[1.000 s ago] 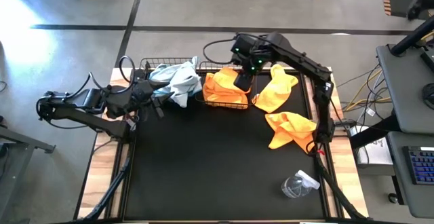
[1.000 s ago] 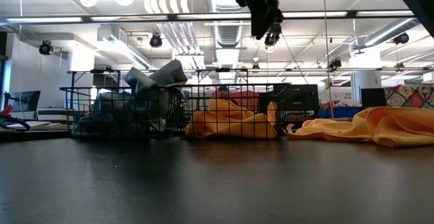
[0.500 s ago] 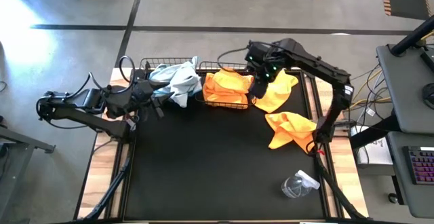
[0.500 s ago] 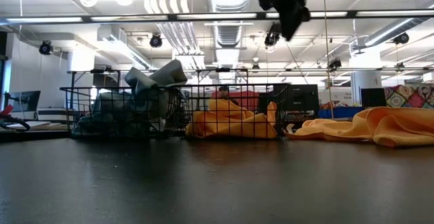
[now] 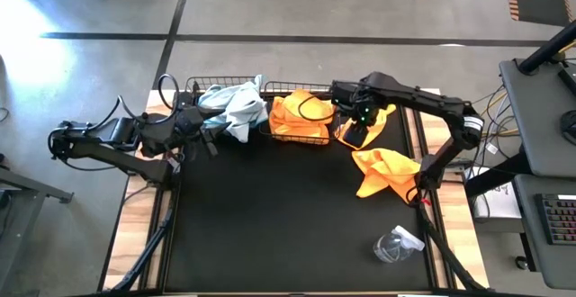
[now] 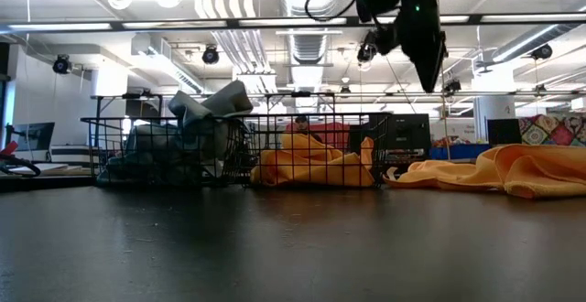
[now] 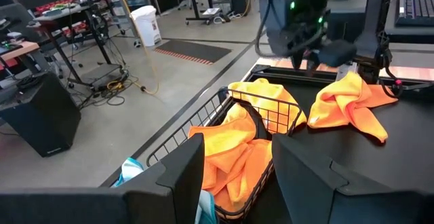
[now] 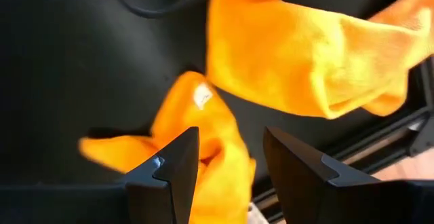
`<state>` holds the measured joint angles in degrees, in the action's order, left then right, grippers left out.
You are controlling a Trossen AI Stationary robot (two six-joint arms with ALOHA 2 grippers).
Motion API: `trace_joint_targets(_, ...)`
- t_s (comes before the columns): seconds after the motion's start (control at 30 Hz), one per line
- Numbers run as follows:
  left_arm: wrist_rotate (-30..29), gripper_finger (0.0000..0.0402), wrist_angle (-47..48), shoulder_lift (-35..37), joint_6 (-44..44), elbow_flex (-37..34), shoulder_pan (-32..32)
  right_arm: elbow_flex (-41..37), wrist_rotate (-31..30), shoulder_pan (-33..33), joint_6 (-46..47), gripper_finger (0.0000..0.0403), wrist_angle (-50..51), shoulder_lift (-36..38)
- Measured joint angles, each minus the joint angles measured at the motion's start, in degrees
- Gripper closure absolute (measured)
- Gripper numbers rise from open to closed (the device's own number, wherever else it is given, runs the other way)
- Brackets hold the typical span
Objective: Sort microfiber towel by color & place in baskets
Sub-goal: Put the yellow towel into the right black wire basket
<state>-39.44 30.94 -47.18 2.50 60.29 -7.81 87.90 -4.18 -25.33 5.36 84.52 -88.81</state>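
Observation:
My right gripper [image 5: 358,133] hangs open in the air over a loose orange towel [image 5: 371,115] that lies flat on the table, right of the baskets. In its wrist view the gripper [image 8: 230,176] frames that towel [image 8: 200,132], with a second orange towel [image 8: 312,41] beyond. The second towel [image 5: 387,171] lies nearer the table's right edge. The orange-filled basket [image 5: 300,117] and the blue-grey-filled basket [image 5: 229,108] stand side by side at the far edge. My left gripper [image 5: 202,133] waits, open, beside the blue-grey basket.
A clear spray bottle [image 5: 396,243] lies near the table's near right corner. The low view shows my right gripper [image 6: 428,69] well above the baskets [image 6: 316,160] and the loose towel [image 6: 513,169]. A dark table surface [image 5: 270,216] spreads toward the near edge.
My right gripper has swung from above the orange basket toward the table's right and slightly nearer, dropping lower, and now hangs over the loose orange towel. No towel has moved.

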Motion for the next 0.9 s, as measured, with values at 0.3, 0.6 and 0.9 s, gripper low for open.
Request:
trace_joint_targets(0.3,0.0,0.0243,-0.04,0.0,0.27,0.0,0.0,-6.79,-11.86,-5.46,1.14,0.0243,-4.89,-0.47)
trace_joint_targets(0.6,0.0,0.0243,-0.02,0.0,1.4,0.0,0.01,-12.13,-1.31,-14.74,-1.39,0.0243,-14.8,-0.44)
trace_joint_targets(0.9,-0.02,0.0243,-0.02,0.0,1.68,0.0,0.0,-14.71,0.15,-21.3,-2.86,0.0243,-17.39,-0.44)
